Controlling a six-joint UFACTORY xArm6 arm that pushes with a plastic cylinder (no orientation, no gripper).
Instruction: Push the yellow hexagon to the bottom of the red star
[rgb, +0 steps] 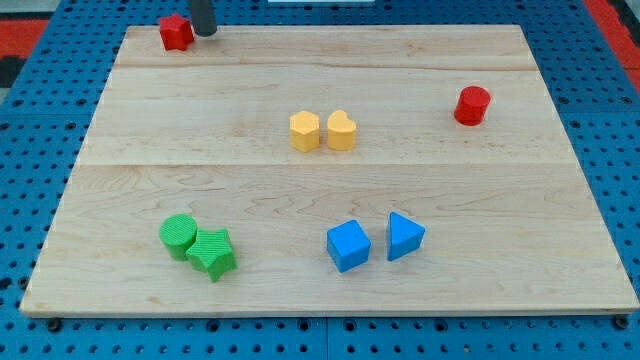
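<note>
At upper left of frame, my tip (204, 31) sits just right of red star (176, 32) — no jaws, bare rod. Yellow hexagon (304, 131) at centre, just left of yellow heart (341, 131) — untouched, well apart from star.

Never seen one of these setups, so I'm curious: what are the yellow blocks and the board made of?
The yellow hexagon and yellow heart look like moulded or printed plastic: even colour, matte, rounded edges. The board looks like pale wood; grain lines and plank seams show. My tip is beside the red star.
</note>
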